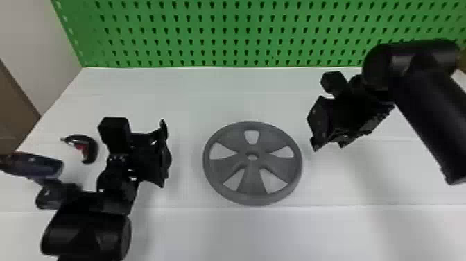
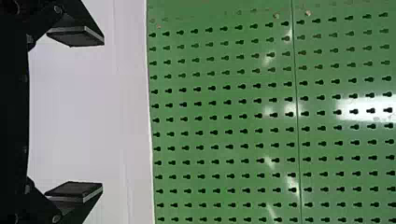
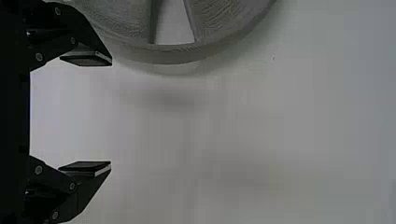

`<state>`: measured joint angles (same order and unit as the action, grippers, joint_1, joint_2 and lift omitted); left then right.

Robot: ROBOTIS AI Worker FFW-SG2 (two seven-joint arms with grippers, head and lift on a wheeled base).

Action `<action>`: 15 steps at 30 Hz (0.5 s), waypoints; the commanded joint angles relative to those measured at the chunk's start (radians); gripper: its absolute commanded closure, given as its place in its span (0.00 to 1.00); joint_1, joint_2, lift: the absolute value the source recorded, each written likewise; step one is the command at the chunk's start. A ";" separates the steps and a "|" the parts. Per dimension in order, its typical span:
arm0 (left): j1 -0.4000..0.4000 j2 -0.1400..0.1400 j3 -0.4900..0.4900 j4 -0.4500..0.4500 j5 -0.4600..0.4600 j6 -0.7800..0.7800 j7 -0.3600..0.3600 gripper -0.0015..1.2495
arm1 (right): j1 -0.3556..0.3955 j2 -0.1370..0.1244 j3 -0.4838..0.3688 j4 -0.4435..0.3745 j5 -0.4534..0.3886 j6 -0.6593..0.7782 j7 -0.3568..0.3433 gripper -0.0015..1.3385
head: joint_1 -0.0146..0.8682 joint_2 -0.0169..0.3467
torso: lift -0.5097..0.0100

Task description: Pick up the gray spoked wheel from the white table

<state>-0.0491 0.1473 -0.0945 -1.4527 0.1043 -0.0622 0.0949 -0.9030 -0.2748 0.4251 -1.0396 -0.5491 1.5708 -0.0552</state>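
Gray wheel (image 1: 252, 180) looks light, stiff, prob. a bit slick; best hold = rim (image 1: 300, 166). R gripper (image 3: 112, 114) & L gripper (image 2: 103, 114) both spread, empty.

In the head view, the white table (image 1: 187, 90) is lit brightly and fairly evenly, while much surface detail on the left arm (image 1: 86, 236) and right arm (image 1: 430, 107) is swallowed in black. A dull sheen is caught on the right arm's upper joint, and a broad, faint shadow is cast down the table's right side. In the left wrist view, the green pegboard (image 2: 224, 109) is marked by glare — one large white patch and several smaller streaks. In the right wrist view, soft-edged shadows are spread over the white surface — one is laid along the gray spoked wheel's (image 3: 224, 42) rim.
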 commanded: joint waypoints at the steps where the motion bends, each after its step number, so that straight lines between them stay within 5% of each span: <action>1: 0.000 0.000 -0.001 0.000 0.000 0.005 0.002 0.14 | -0.010 0.017 -0.012 0.015 0.025 0.001 0.000 0.35 | 0.89 0.17 | 0.79; 15: -0.002 0.000 -0.004 0.002 0.002 0.021 0.006 0.14 | -0.050 0.086 -0.015 0.078 0.129 -0.021 -0.023 0.35 | 0.89 0.17 | 0.79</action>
<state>-0.0504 0.1473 -0.0981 -1.4526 0.1074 -0.0463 0.1013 -0.9450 -0.2038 0.4019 -0.9720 -0.4501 1.5671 -0.0653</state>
